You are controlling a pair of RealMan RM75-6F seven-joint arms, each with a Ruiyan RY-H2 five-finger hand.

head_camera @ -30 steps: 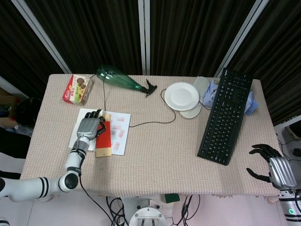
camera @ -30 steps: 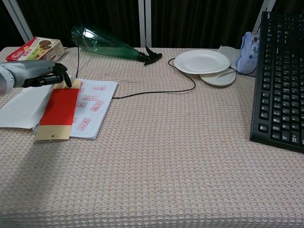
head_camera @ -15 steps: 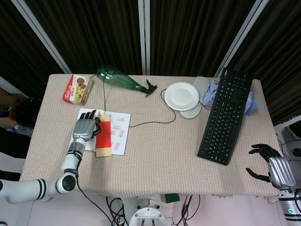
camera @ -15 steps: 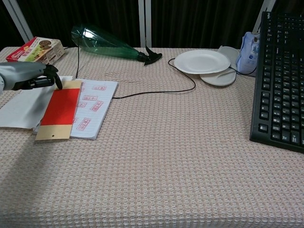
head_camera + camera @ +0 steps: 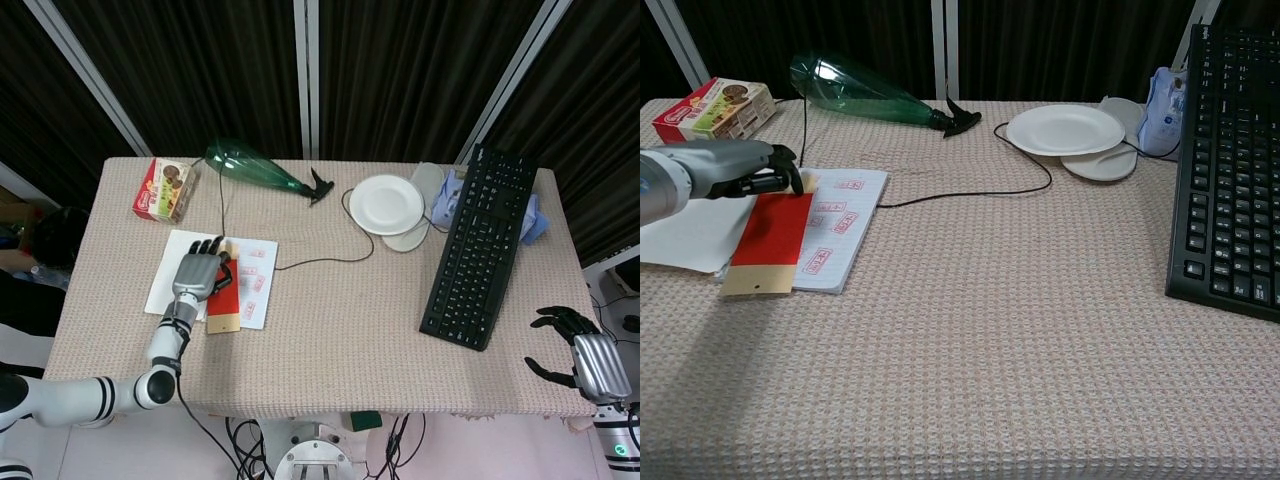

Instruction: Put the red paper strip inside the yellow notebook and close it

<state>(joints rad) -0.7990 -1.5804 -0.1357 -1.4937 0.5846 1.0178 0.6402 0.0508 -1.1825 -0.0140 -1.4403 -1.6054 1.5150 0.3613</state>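
Red strip (image 5: pixel 773 230) flat on open notebook (image 5: pixel 845 235), along its spine line, tan end with a punched hole sticking out past the near edge. Notebook open at left side of table (image 5: pixel 330 330); white left page (image 5: pixel 685 232) spread beside it.

Left hand (image 5: pixel 199 275) over far end of strip, fingers stretched forward and lying low; chest view puts fingertips (image 5: pixel 790 176) at or just above strip's far end. Contact not certain; nothing visibly gripped. Right hand (image 5: pixel 580 358) off the near right table corner, fingers apart and curled loosely, holding nothing.

Handling, by judgement: strip thin, light, floppy, apt to slide on the page at any brush or to lift with a fingertip. Best pressed flat and nudged, not pinched. Notebook soft-covered, pages limp; take a loose outer page edge, likely the white left one, and fold across the strip. Risk: strip dragged out or left protruding at near edge when closing.

Head view: full layout, hand covering far end of strip, right hand. Chest view: strip's red length and tan end clear of the hand, low angle of the fingers, stamped red marks on right page; right hand absent there.
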